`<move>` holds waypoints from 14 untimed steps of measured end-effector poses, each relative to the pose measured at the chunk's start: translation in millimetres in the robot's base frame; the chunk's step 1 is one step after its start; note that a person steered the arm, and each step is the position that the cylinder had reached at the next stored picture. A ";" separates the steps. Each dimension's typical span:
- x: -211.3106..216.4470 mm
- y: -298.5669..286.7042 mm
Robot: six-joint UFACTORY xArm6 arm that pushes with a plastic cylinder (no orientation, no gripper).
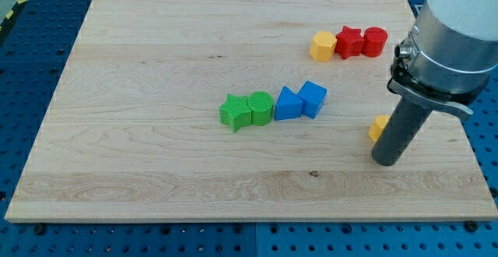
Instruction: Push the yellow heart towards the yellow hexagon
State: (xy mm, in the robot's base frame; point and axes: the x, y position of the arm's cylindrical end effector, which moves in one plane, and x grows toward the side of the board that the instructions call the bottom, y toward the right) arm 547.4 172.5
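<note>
My tip (385,162), a bare dark rod end with nothing clamped, rests near right on the wooden board (156,171), touching the half-hidden yellow heart block (378,126) just left. Yellow hexagon block (322,46) far, beside red blocks.

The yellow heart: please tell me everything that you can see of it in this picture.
Only a small part of the yellow heart shows: a glossy orange-yellow corner that sticks out to the view's left of the dark rod. The rod hides the rest, so its heart shape cannot be made out. It lies on the wooden board near the view's right edge, well below the yellow hexagon. My tip stands just below it, seemingly touching.
</note>
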 end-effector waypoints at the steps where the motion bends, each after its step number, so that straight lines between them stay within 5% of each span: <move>1: -29.9 0.0; 7: -53.6 47.9; 14: -59.9 27.0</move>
State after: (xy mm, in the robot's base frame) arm 487.5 199.4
